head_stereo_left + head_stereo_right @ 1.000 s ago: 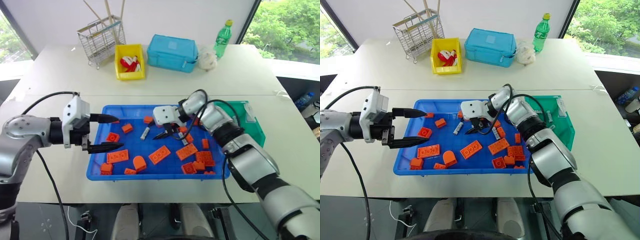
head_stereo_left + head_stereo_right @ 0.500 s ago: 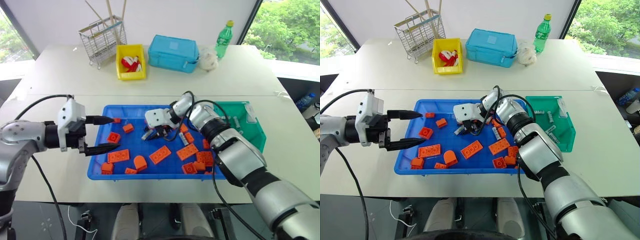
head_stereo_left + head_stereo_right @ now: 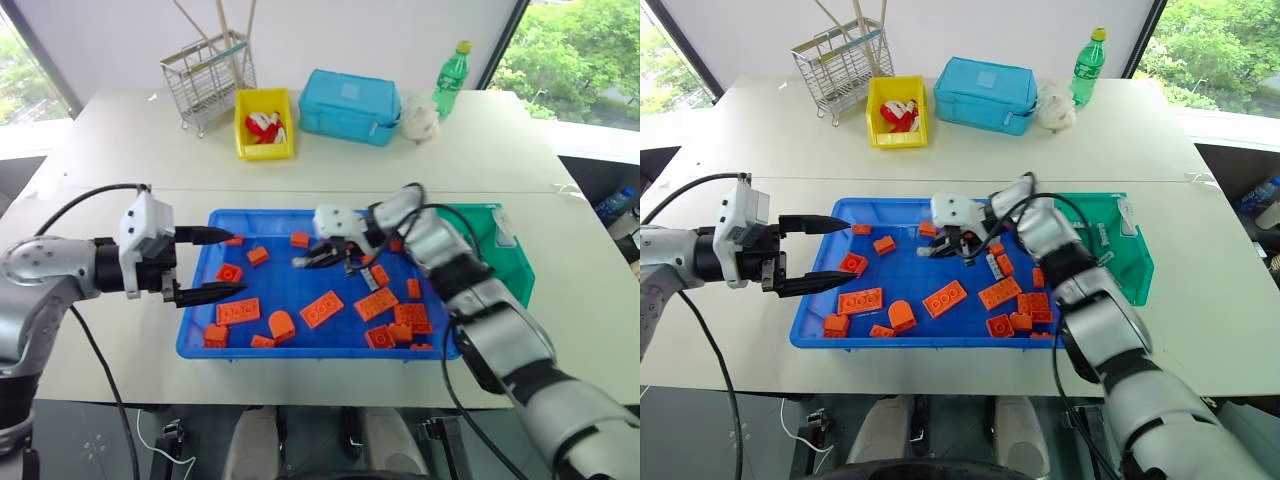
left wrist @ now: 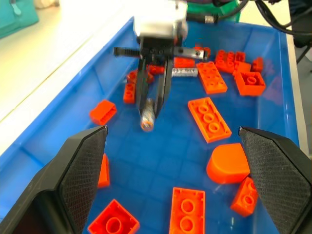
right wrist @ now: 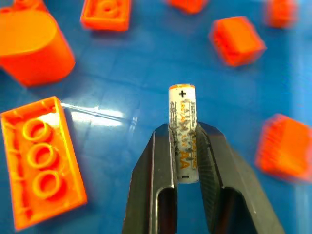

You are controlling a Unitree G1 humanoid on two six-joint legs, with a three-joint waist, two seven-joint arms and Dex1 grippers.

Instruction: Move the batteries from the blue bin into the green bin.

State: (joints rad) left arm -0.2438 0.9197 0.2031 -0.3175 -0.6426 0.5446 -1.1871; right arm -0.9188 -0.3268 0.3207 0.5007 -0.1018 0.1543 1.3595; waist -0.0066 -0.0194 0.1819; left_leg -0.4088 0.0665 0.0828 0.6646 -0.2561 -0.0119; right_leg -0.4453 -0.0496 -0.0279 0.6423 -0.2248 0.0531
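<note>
I'm pinching a battery [image 5: 183, 131] in my right claw [image 5: 184, 146], lifted above the blue bin [image 3: 200, 330] | green bin [image 3: 510, 260] sitting just beyond that claw | left claw [image 3: 215, 265] hovering spread over the bin's left edge.

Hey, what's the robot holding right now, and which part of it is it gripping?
The right gripper is shut on a battery, clamped at its lower, minus end; the plus end sticks out past the fingertips. The left gripper is open and holds nothing.

Silver-grey jointed arms with black bands, white wrist blocks, looping black cables; each gripper [image 3: 203, 263] ends in two tapered black fingers [image 5: 156, 195].
</note>
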